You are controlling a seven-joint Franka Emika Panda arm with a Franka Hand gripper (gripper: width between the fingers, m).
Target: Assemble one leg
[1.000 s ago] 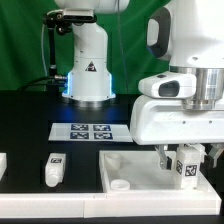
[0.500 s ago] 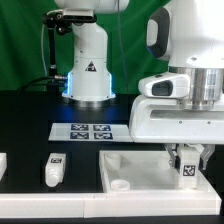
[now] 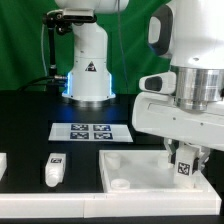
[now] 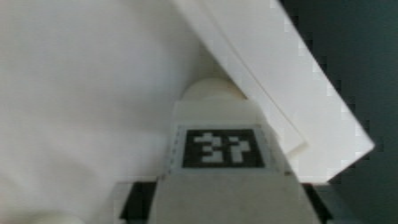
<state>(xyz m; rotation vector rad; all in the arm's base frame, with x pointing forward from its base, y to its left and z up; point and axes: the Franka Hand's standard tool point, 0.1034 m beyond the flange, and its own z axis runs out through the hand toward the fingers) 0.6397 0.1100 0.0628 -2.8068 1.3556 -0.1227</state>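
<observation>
The leg [image 3: 186, 168] is held tight by the gripper [image 3: 185, 160] in the panel's corner hole; next, it likely must be screwed in further.

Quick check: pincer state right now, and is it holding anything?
Pincer: shut on the leg, holding it in the white panel's corner hole.
</observation>
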